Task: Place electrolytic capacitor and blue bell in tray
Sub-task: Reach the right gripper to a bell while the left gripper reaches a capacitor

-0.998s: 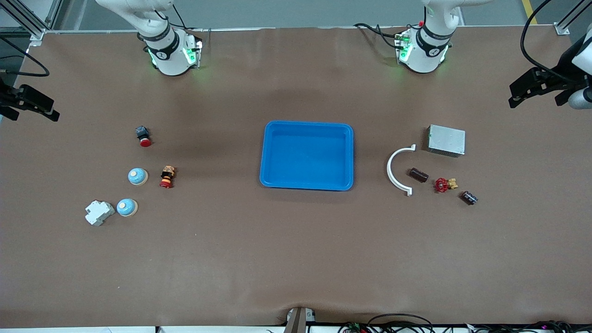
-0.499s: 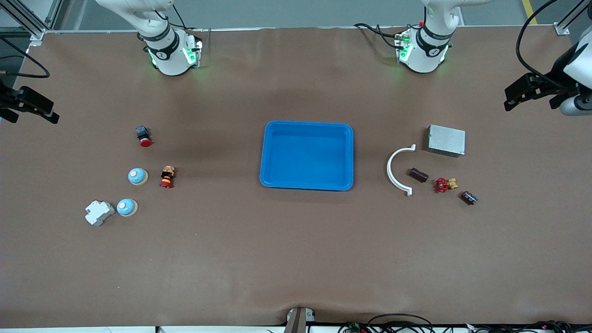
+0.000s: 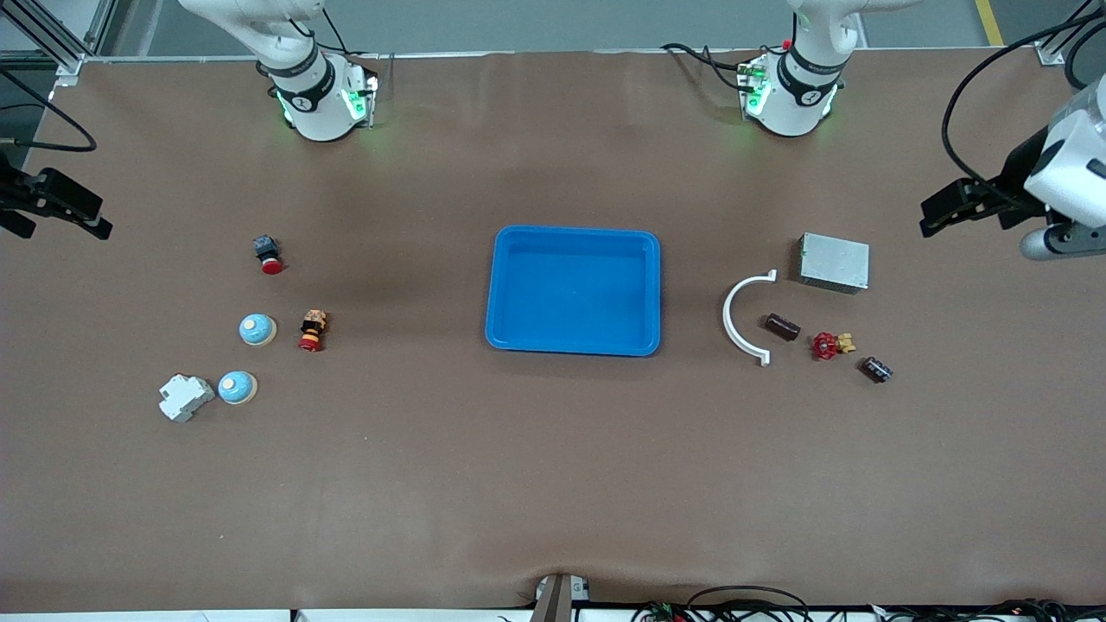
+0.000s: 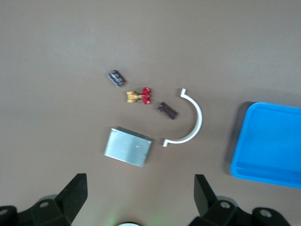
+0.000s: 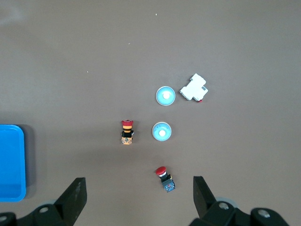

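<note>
The blue tray [image 3: 510, 294] sits mid-table and holds nothing; its edge also shows in both wrist views [image 4: 268, 141] [image 5: 10, 162]. Two blue bells [image 3: 257, 329] [image 3: 237, 387] lie toward the right arm's end [image 5: 162, 131] [image 5: 165, 95]. Two small dark cylindrical capacitors [image 3: 781, 326] [image 3: 875, 369] lie toward the left arm's end [image 4: 167, 110] [image 4: 115, 77]. My left gripper [image 3: 950, 207] [image 4: 138, 183] hangs open and empty over the table beside the grey box. At the table's other end, my right gripper [image 3: 60, 207] [image 5: 138, 184] is open, high over bare table by a red button.
By the capacitors lie a grey metal box [image 3: 834, 262], a white curved clamp [image 3: 745, 317] and a red valve [image 3: 828, 345]. Around the bells are a white breaker [image 3: 184, 396], a red push button [image 3: 269, 255] and a red-and-yellow button [image 3: 312, 330].
The left gripper has swung in from the table's end toward the grey metal box. The right gripper has shifted only slightly. Nothing on the table has moved.
</note>
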`<action>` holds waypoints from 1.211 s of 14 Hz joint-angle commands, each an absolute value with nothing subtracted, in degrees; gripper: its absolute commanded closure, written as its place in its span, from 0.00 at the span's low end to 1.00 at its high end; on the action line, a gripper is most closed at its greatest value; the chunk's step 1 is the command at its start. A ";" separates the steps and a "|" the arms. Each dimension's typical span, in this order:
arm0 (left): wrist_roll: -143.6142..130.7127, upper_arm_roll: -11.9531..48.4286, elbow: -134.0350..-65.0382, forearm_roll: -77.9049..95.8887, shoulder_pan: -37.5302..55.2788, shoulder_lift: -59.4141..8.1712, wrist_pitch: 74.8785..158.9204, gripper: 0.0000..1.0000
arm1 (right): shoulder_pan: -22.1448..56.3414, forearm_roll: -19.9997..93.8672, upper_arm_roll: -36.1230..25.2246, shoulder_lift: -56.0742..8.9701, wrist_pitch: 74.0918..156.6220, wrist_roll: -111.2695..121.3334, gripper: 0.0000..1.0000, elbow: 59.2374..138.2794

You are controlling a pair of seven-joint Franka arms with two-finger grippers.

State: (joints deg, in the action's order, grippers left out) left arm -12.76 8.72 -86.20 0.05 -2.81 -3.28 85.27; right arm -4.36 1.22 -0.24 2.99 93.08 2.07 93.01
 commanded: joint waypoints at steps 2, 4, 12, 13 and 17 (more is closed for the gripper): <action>-16.95 8.88 -87.53 1.49 -2.72 -4.74 87.79 0.00 | -4.66 1.14 -0.26 2.46 94.92 1.05 0.00 95.70; -18.01 8.88 -90.07 1.58 -2.64 -4.83 89.90 0.00 | -4.57 1.06 -0.35 2.72 96.58 1.14 0.00 98.86; -25.29 9.23 -98.60 0.97 -1.67 -5.89 97.19 0.00 | -5.71 0.61 -0.61 4.30 111.74 -0.18 0.00 117.70; -27.23 9.40 -99.40 0.97 -0.97 -6.41 98.08 0.00 | -6.15 0.62 -0.62 4.83 117.02 -0.18 0.00 123.43; -37.86 9.49 -103.79 1.14 1.32 -7.29 101.68 0.00 | -7.21 0.62 -0.62 4.57 127.59 0.09 0.00 136.29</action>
